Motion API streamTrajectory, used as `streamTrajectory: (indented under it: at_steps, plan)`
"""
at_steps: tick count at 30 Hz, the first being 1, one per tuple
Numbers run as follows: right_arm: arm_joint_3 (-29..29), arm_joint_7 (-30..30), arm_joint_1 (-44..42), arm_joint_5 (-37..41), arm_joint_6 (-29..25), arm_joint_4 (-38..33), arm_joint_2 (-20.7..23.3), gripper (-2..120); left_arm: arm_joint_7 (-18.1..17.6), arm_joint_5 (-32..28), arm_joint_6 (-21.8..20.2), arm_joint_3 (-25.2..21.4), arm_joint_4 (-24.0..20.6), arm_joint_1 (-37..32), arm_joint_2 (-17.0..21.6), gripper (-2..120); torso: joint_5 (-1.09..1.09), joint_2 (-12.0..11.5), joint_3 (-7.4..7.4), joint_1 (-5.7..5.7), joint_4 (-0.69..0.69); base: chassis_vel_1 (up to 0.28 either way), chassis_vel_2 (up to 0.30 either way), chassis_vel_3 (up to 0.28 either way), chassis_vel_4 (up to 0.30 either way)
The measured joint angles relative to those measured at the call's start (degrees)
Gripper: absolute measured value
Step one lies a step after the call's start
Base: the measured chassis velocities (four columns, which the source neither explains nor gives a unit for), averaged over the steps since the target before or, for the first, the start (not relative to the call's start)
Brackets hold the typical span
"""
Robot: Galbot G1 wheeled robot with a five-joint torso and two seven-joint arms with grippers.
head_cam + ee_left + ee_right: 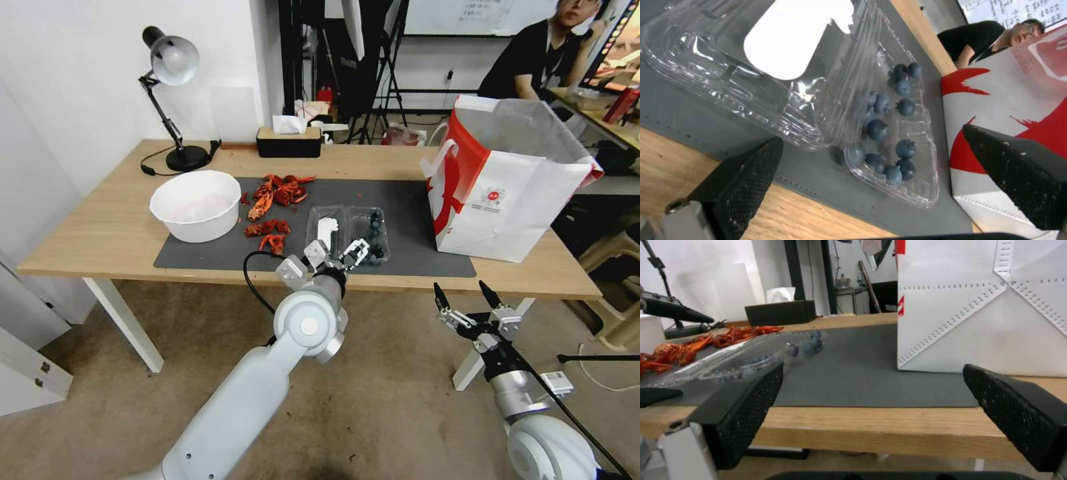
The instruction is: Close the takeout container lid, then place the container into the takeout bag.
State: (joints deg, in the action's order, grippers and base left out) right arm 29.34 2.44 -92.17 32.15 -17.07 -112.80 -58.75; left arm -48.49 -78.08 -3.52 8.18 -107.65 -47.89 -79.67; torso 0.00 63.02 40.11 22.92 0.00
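Two grippers are seen with fingers spread wide, nothing held. The left gripper point(337, 253) is poised at the tabletop's front edge, just before the takeout container point(368, 235), whose lid point(326, 230) lies open. The right gripper point(467, 299) is held level just in front of that edge, near the takeout bag point(507, 187).

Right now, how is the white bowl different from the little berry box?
The white bowl is round, solid white and much bigger; the berry box is small, clear and flat. The bowl looks empty, while the box lies open with blueberries in one half. Both sit on the gray mat.
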Motion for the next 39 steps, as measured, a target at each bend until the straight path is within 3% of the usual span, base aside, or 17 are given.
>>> streamTrajectory:
  at_steps: [39]
  plan:
    - [0.3, -0.7, -2.0, -0.1, -0.9, -0.2, -0.1, 100, 4.2, 1.4, 2.7, -2.4, 1.6, -2.2, -2.3, 100, 0.00, 0.0, 0.00, 0.02, 0.00, 0.000, 0.000, 0.000, 0.000]
